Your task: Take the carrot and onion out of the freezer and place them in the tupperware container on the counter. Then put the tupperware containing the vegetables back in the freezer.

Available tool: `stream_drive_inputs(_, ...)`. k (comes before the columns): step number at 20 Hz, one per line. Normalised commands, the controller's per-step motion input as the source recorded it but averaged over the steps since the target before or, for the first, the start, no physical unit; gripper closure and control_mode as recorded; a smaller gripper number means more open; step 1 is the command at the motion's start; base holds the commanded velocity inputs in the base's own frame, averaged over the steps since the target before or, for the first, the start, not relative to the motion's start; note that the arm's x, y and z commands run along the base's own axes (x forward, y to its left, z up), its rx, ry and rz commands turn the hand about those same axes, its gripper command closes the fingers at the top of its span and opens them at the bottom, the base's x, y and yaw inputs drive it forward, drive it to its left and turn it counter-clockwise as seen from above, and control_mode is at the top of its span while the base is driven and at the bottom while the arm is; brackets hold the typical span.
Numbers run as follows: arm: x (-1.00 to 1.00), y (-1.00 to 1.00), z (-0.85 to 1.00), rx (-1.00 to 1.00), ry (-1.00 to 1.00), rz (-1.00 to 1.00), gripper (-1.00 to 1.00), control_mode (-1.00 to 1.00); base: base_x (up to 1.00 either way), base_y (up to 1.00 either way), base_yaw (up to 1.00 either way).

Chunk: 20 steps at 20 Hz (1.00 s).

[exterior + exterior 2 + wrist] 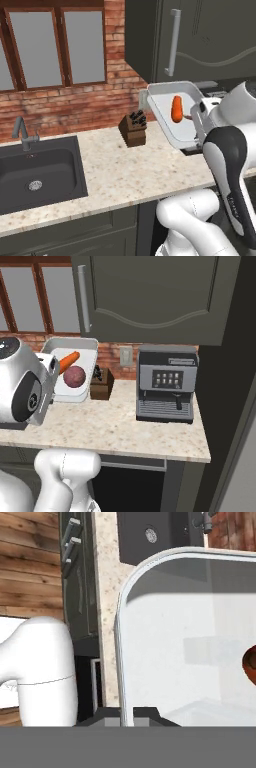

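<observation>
Both vegetables lie in the tupperware container (pixel 85 346), so the first half of the task reads as done. The carrot (pixel 176 109) sits toward the container's 12 o'clock end in the right base view, and the onion (pixel 74 376) is just beside it, toward 6 o'clock; whether the two touch cannot be told. In the left base view the onion is hidden behind the wrist.

The container is off the counter (pixel 125 170), raised and steeply tilted so its open face turns toward the cameras, in front of the brick wall, with the knife block (pixel 133 129) at its 8 o'clock in the left base view. The gripper (pixel 127 717) meets the container at its rim: in the hand view the two dark tips stand narrow at the bottom edge with the pale rim rising between them. I judge it closed on the rim and carrying the load.

Remaining, as I judge it: carry the container to the freezer and set it on a shelf. No freezer door can be identified with certainty here. The coffee machine (pixel 166 383) stands at the counter's 3 o'clock end.

Risk noted: at this tilt the round onion could roll out.
</observation>
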Motion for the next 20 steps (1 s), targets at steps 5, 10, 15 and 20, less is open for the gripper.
stream_drive_inputs(5,-0.42,-0.12,0.43,0.0,-0.01,0.04,1.0,-1.0,0.0,0.0,0.0)
stream_drive_inputs(10,-0.28,-0.07,0.12,0.0,0.0,0.03,1.0,-1.0,0.0,0.0,0.0)
stream_drive_inputs(15,-0.39,-0.11,0.0,-0.01,0.0,0.0,1.0,-1.0,0.0,0.0,0.0)
stream_drive_inputs(20,-0.4,-0.08,0.0,-0.01,-0.01,0.0,1.0,-1.0,0.0,0.0,0.0)
